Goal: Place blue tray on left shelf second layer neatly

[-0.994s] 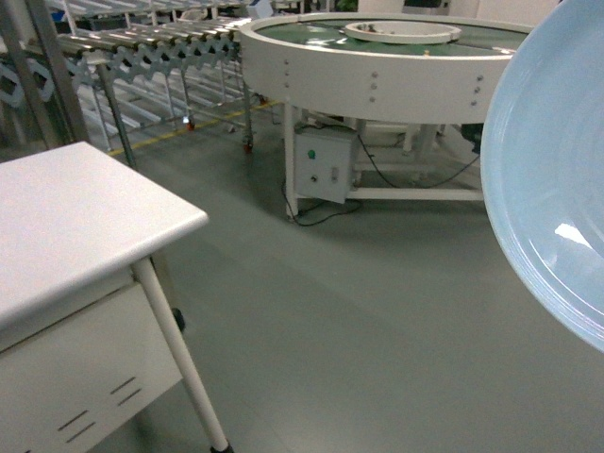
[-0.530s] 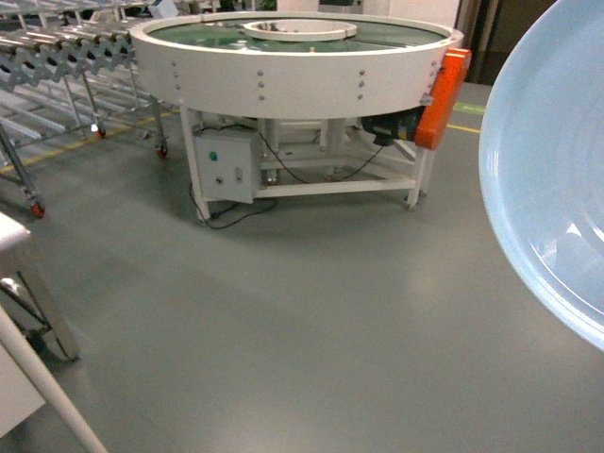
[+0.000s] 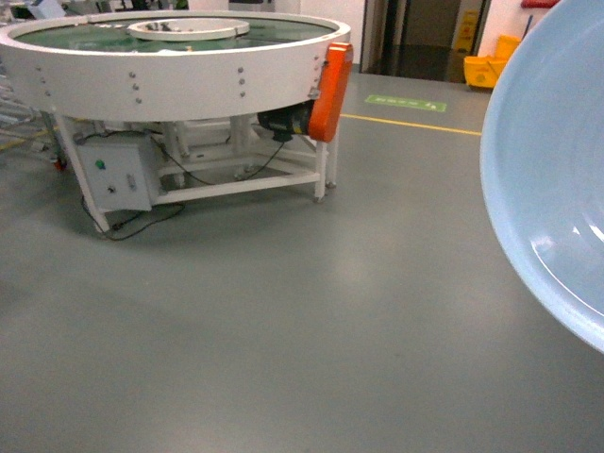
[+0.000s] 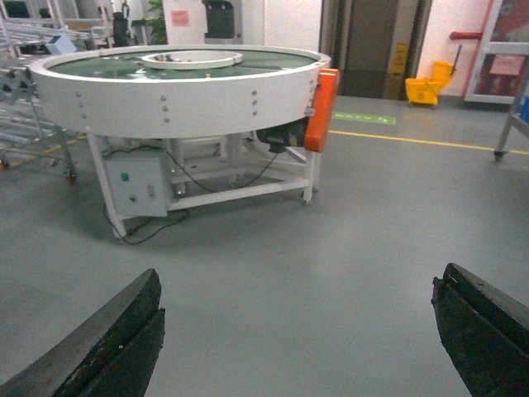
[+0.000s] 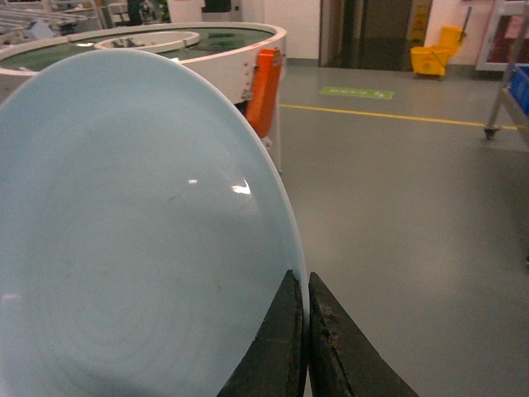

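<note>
The pale blue tray (image 5: 132, 231) fills the left of the right wrist view, held up on edge. My right gripper (image 5: 304, 281) is shut on its rim, one dark finger on each side. In the head view the blue tray (image 3: 557, 189) covers the right edge, tilted, with the gripper itself out of sight. My left gripper (image 4: 297, 289) is open over bare grey floor, nothing between its fingers. The left shelf second layer is out of view.
A round white conveyor table (image 3: 170, 66) with an orange motor cover (image 3: 330, 90) and a grey control box (image 3: 118, 175) stands at the left back. A yellow mop bucket (image 4: 428, 87) sits by the far wall. A metal rack leg with a caster (image 5: 496, 116) shows at far right.
The head view has swung right: the white desk and most of the roller racks have left the frame, the round conveyor table slid left, and a doorway and yellow floor line came in. The tray stays held.
</note>
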### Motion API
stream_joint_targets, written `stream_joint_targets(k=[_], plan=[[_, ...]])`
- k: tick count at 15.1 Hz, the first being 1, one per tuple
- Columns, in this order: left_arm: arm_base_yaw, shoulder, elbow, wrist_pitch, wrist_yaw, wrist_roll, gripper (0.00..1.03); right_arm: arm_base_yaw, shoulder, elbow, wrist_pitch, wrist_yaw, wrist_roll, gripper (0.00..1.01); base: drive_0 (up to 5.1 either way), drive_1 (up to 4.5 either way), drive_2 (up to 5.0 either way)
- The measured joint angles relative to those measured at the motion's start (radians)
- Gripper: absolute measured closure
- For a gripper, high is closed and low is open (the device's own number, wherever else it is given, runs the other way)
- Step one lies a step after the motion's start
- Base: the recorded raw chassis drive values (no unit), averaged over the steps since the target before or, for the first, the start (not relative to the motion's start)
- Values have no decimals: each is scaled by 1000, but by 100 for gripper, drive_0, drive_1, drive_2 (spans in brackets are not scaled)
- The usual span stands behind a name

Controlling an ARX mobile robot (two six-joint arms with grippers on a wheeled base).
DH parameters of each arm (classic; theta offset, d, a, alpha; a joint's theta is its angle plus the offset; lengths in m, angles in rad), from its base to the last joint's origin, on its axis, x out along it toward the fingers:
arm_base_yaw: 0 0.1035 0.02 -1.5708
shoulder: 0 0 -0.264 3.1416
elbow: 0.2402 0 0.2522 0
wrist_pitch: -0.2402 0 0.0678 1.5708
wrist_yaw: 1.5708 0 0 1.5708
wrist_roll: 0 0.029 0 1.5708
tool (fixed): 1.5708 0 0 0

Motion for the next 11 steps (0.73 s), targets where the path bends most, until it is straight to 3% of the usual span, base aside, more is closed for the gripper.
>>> stream_joint_targets(k=[3,10,11], plan=[[0,0,0,-4,-1,0,5,0,0,0,3,-3,0,99,333,-399,-399],[2,0,0,-1,0,0,5,0,0,0,1,0,0,99,-136,-136,-136],[2,0,0,-2,0,0,5,0,0,0,1,0,0,99,-157,276,-590]])
